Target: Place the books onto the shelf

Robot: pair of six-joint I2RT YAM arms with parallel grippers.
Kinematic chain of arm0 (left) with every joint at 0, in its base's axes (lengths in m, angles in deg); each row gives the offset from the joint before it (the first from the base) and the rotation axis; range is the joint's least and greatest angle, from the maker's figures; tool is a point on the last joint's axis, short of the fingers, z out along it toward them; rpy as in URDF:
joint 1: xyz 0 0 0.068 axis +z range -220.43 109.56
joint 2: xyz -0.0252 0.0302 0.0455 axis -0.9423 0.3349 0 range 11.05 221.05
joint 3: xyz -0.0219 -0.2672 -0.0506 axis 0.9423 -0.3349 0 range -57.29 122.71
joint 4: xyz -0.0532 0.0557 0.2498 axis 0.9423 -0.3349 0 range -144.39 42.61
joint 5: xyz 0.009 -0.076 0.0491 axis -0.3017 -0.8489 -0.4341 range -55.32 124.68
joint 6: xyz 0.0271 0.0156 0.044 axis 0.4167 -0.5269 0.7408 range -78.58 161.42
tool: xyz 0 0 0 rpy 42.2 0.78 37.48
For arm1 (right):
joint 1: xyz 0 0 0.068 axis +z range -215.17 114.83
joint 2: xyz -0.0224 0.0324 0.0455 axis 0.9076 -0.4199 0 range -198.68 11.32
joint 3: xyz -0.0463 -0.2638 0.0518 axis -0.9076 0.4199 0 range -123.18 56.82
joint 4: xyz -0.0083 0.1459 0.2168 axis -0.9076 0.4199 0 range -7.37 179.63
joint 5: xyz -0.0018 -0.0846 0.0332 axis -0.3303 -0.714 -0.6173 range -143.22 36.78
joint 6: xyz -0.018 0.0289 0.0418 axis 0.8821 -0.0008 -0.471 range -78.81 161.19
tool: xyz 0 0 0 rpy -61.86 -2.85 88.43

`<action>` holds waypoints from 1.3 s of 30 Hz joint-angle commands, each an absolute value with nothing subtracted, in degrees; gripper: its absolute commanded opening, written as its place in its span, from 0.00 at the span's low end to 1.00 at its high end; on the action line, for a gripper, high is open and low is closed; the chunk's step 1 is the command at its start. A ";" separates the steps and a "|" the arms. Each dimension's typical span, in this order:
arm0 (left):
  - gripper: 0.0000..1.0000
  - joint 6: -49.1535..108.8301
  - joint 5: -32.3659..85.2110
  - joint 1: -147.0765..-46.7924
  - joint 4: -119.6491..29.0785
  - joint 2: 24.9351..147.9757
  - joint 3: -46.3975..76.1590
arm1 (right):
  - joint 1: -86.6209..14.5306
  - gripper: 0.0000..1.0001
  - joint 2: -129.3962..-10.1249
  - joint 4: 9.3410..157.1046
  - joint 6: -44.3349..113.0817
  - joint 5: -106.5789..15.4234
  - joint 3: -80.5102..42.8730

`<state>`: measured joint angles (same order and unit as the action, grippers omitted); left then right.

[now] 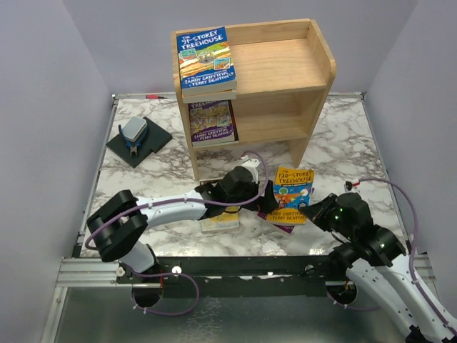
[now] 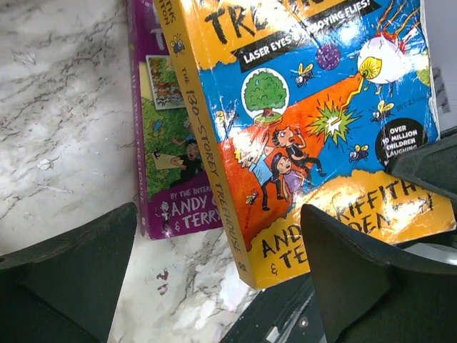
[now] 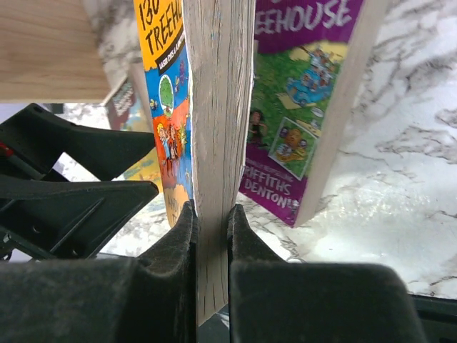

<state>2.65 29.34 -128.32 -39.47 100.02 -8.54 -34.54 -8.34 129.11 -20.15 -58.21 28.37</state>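
**Orange book pinched upright, two books shelved**

Orange book (image 3: 166, 107) stands on edge, its page side clamped between the closed fingers of the right gripper (image 3: 212, 214). The left gripper (image 2: 218, 282) hangs beside it, jaws wide apart and holding nothing. A purple book (image 2: 168, 171) lies on the marble table (image 1: 343, 143) beneath. Farther back, the wooden shelf (image 1: 323, 56) has a blue book (image 1: 206, 58) on its rimmed top and a second book (image 1: 211, 123) in the compartment below.

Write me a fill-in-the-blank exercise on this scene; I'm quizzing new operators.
The right gripper is shut on the yellow paperback titled "The ____-Storey Treehouse".
The blue 91-Storey Treehouse paperback lies on the light wooden shelf's ____ tier.
The left gripper's jaws stand ____.
Missing words: 130; top; open.
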 commanded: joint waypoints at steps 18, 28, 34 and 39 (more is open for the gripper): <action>0.99 16.97 40.47 -128.53 -59.68 72.29 -4.14 | -34.68 0.00 -14.95 119.78 -0.72 -50.56 5.74; 0.99 24.36 44.39 -128.59 -68.21 59.48 -5.88 | -34.74 0.00 -22.95 120.77 8.37 -47.61 -9.89; 0.99 26.31 45.70 -128.53 -68.43 53.85 -9.29 | -34.68 0.00 -26.97 121.21 10.93 -44.71 -19.54; 0.99 26.53 45.88 -128.53 -68.56 52.44 -11.39 | -34.69 0.00 -33.91 121.22 11.06 -46.44 -27.21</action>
